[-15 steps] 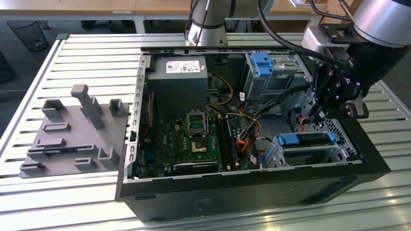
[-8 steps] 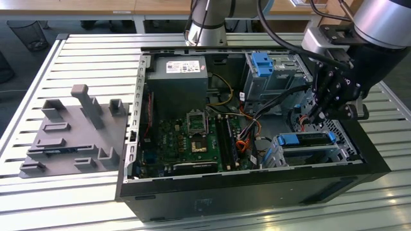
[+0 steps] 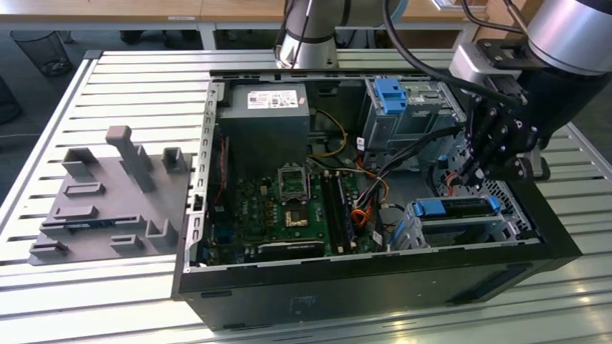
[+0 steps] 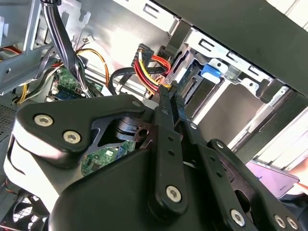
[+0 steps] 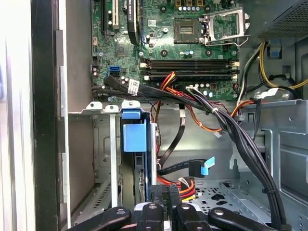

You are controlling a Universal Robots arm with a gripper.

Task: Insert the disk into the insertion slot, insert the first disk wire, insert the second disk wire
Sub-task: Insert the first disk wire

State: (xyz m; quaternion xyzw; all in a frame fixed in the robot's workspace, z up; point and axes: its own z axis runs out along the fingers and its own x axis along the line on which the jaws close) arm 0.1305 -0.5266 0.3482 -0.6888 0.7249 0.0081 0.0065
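Hand [image 4: 170, 96] is down inside the case [image 3: 383, 287] with its fingers drawn almost together. In the second wrist view you can see them pinching the plug [image 4: 162, 84] at the end of the red, yellow and black wire [image 4: 147, 67].

Treat that plug as light, small and hard. The soft, springy lead behind it will likely tug sideways. Hold it by the flat sides of its body, never by the strands, and expect it to twist between the pads if it meets a socket askew.

Just beyond the fingertips is the disk [image 3: 457, 208] in its blue carrier. It already lies in the slot [image 3: 409, 231], at the case's corner on the exterior view's right. The disk is probably heavy for its size, rigid and unforgiving of knocks, so the carrier's blue rails look like the safest grip.

A black cable [image 5: 204, 167] with a blue end lies loose near the slot, apart from the hand.

Room is tight. The slot's metal walls, a thick black loom [image 5: 238, 137] and the board [image 3: 287, 201] all crowd round.

The case rests on a pale slatted desk [image 3: 125, 79], with a grey fixture plate [image 3: 105, 201] beside it on the exterior view's left. The desk top is ribbed, so small parts could tip or catch in the grooves.
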